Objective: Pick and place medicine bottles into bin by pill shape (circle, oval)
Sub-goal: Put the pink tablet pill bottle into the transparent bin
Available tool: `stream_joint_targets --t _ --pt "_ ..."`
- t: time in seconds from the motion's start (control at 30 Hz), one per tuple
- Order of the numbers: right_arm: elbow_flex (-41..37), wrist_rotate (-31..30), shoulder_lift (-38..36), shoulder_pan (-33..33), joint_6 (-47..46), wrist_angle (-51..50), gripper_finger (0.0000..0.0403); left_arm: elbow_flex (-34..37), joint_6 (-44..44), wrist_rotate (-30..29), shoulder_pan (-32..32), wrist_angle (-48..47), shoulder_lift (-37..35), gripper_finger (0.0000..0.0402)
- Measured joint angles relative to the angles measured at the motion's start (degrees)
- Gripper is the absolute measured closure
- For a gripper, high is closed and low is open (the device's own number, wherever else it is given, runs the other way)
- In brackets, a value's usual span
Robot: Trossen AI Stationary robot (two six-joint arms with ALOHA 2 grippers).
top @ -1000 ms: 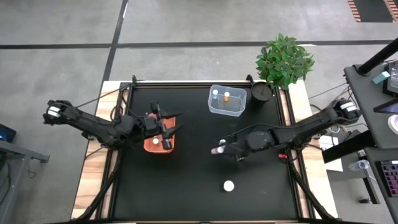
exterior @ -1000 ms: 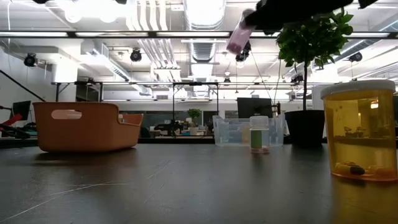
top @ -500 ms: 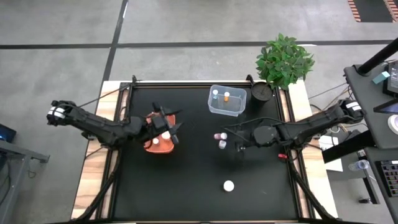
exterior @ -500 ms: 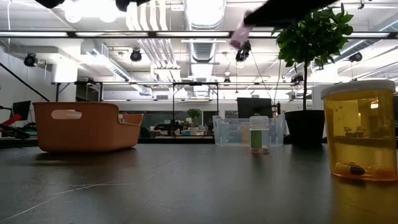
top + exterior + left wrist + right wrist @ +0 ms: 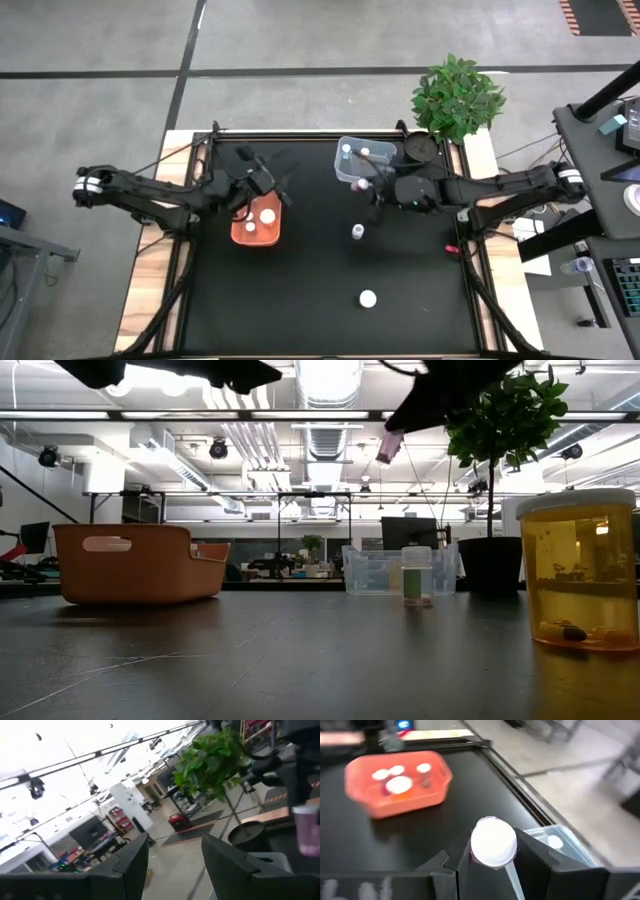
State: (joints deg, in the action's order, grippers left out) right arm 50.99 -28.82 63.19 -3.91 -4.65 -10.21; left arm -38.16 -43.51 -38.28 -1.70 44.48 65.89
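Observation:
My right gripper is shut on a pinkish bottle with a white cap, high above the table beside the near edge of the clear bin. The bottle also shows in the low view. My left gripper is open and empty in the air, just past the far end of the orange bin, which holds white-capped bottles. A small white-capped bottle stands on the table near the middle. Another bottle stands toward the near edge and shows amber in the low view. My right gripper pinches the pinkish bottle's body just under its white cap between its two fingers. The fingers slant down from the table's right. The bottle is lifted clear and tilted, its cap toward the wrist camera.
The clear bin holds a few bottles. A plant in a dark round pot stands at the far right corner. The black mat is bare between the near bottle and the orange bin.
My right gripper has carried the pinkish bottle toward the table's far edge, from mid-table to the clear bin's near side, still shut on it. My left gripper has moved from over the orange bin toward the far edge, staying open.

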Motion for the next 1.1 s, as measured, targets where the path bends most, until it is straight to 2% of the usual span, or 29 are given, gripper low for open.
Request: stream_joint_targets --t 0.17,0.47,0.57,0.8,1.1 --pt "5.2 0.54 3.73 5.9 -8.03 -4.11 0.0286 1.58 -0.37 -0.22 0.38 -0.49 -1.64 0.0233" --pt "12.98 0.64 15.56 15.89 -13.97 -11.26 0.0285 3.84 0.11 -0.12 0.18 -4.27 -5.5 0.0233" --pt "15.08 2.7 18.82 18.53 -14.9 -12.66 0.0286 4.95 0.17 -0.14 0.18 -4.05 -7.17 0.0233" --pt "15.96 3.31 24.16 21.98 -15.27 -12.05 0.0285 6.23 1.21 -0.15 0.18 -4.27 -10.71 0.0233" --pt "15.38 3.28 29.23 23.13 -17.46 -10.19 0.0282 6.37 1.16 0.05 0.16 -4.49 -10.82 0.0233"
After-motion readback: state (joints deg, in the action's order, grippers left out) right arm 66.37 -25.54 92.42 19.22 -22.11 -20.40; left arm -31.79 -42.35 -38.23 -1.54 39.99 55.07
